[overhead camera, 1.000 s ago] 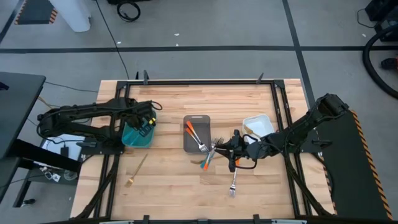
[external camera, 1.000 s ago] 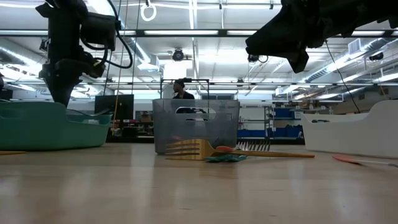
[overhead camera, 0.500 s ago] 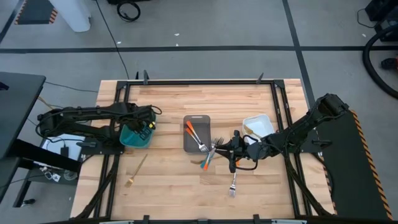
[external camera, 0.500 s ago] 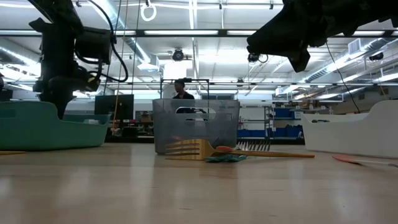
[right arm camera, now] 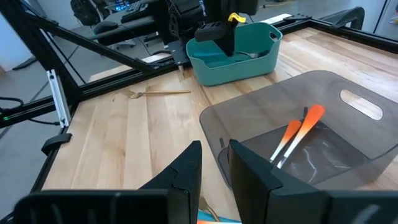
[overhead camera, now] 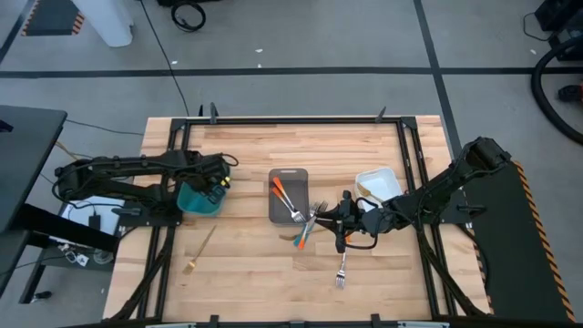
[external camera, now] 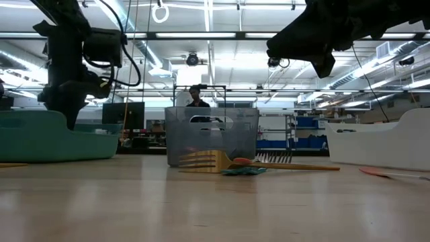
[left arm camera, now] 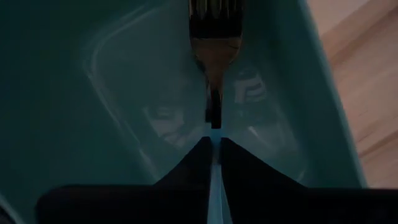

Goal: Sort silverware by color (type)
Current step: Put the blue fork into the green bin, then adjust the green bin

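Three trays are set across the counter (overhead camera: pixel 255 273): teal tray (overhead camera: pixel 198 200) at left, grey tray (overhead camera: pixel 287 194) in the middle, white tray (overhead camera: pixel 377 184) at right. A drop-off is judged in hand: the left gripper (left arm camera: pixel 214 144) is lowered into the teal tray, its jaws nearly together on the thin handle of a fork (left arm camera: pixel 214 43); release and withdrawal are called for next. The right gripper (right arm camera: pixel 213 163) is held raised beside the grey tray, jaws slightly parted, empty, near loose silverware (overhead camera: pixel 306 230).
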Available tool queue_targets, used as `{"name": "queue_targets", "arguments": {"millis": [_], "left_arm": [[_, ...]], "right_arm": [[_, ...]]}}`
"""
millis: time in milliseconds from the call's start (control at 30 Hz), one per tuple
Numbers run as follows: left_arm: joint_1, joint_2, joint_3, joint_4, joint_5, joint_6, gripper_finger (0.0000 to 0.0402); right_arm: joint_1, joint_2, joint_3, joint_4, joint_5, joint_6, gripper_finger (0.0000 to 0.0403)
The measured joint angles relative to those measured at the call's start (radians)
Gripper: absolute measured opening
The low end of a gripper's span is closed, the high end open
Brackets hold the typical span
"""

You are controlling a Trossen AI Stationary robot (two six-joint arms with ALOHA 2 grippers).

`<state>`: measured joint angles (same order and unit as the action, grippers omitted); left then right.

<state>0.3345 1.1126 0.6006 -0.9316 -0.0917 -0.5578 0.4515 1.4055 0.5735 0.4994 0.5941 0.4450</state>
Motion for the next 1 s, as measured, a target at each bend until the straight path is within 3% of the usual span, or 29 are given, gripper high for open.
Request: {"name": "queue_targets", "arguments": {"millis": [400, 800, 1000], "left_arm": [[0.015, 0.0, 0.008, 0.016, 0.003, -0.005, 0.0131], [-0.019, 0.0, 0.079, 0.035, 0.066, 0.022, 0.0134], [-0.08, 0.052, 0.079, 0.026, 0.028, -0.019, 0.0134]], "right_arm": [[0.0, 0.0, 0.0, 0.0, 0.0, 0.0, 0.0085], [0.0, 0.0, 0.0, 0.0, 0.0, 0.0, 0.0085], [0.0, 0.0, 0.0, 0.0, 0.0, 0.0, 0.0085]]}}
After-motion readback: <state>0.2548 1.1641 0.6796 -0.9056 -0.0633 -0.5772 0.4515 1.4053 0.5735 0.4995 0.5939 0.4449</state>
